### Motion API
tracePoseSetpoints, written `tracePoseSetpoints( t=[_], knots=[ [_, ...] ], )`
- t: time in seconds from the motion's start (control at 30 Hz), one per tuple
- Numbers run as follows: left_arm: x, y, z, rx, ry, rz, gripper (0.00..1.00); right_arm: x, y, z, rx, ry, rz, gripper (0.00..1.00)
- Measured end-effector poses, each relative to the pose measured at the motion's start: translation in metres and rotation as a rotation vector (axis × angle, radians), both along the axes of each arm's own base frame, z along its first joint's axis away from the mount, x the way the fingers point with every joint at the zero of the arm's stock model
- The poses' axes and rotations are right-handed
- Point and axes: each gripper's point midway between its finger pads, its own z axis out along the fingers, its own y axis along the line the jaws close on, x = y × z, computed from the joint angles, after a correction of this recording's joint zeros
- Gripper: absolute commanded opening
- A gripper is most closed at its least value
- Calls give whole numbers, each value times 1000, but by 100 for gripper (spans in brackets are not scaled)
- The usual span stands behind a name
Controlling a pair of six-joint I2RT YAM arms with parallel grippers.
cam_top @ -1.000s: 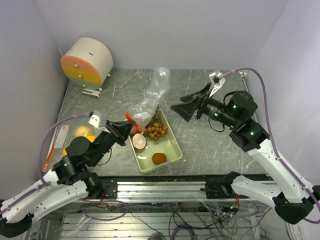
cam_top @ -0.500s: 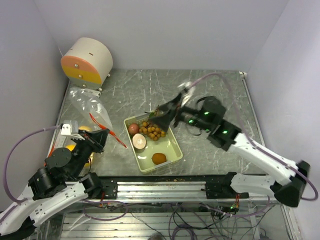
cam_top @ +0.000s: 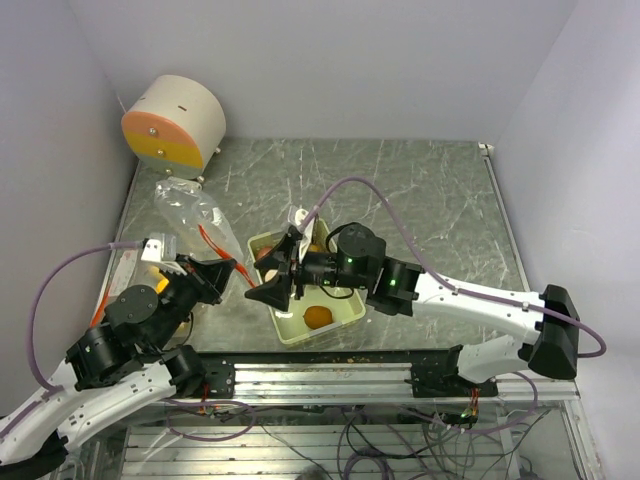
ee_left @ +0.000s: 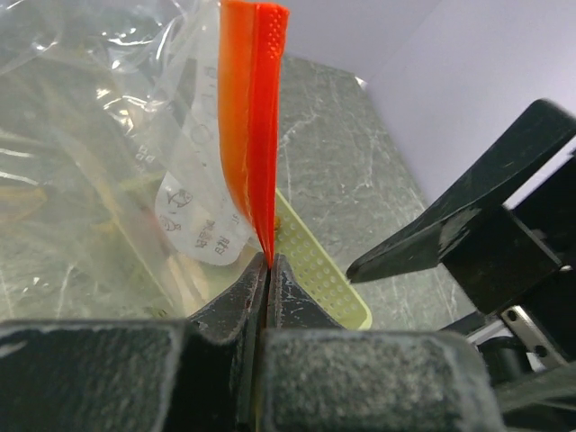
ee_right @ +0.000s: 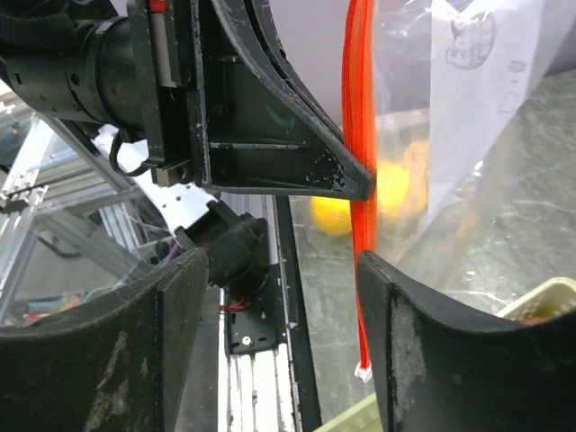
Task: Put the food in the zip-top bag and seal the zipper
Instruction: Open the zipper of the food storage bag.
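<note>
Nearest the arms, the pale green tray (cam_top: 351,299) holds one orange fruit (cam_top: 318,317) at its near end. The right arm hides most of the other food in it. Just left of the tray, the left gripper (ee_left: 265,263) has its fingers squeezed tight on the bag's orange zipper strip (ee_left: 255,108). The right gripper (cam_top: 271,284) is close beside it with its fingers wide apart. The strip hangs right by one finger, not yet pinched. The bag (cam_top: 185,205) is thin, clear and floppy, with a white label (ee_left: 193,216), and it looks very light. I think it will sag and slip, so the stiffer orange strip is the best place to grab. The bag stands up from the left gripper, over the left side of the table (cam_top: 420,200). Two yellow fruits (ee_right: 331,216) sit past the strip, one seen through the plastic. They look round and smooth, so they may roll. Far back stands a white and orange drum (cam_top: 175,120).
</note>
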Motion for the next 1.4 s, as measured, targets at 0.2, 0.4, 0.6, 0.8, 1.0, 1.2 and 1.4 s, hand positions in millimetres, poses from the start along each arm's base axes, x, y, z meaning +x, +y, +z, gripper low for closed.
tracePoseSetpoints(
  t=[0.2,0.4,0.6,0.8,1.0,1.2,1.4],
  knots=[
    [-7,-6,6,-36,-9,-52,7,5,7,-6,8,-34,-3,54],
    [-12,-5,11,-64,-19,-70,7,8,13,-10,11,-50,-1,49],
    [-14,-6,13,-74,-21,-85,7,13,23,-33,-37,-37,-4,22],
    [-17,-8,14,-74,-22,-104,7,21,23,-41,-52,-22,-27,0],
    [-18,-7,18,-74,-30,-109,7,27,18,-32,-23,-6,-8,0],
    [-21,-6,21,-81,-44,-123,9,19,10,-24,13,16,80,0],
    [-25,-5,23,-95,-73,-142,23,-1,8,-14,47,35,203,0]
  ],
)
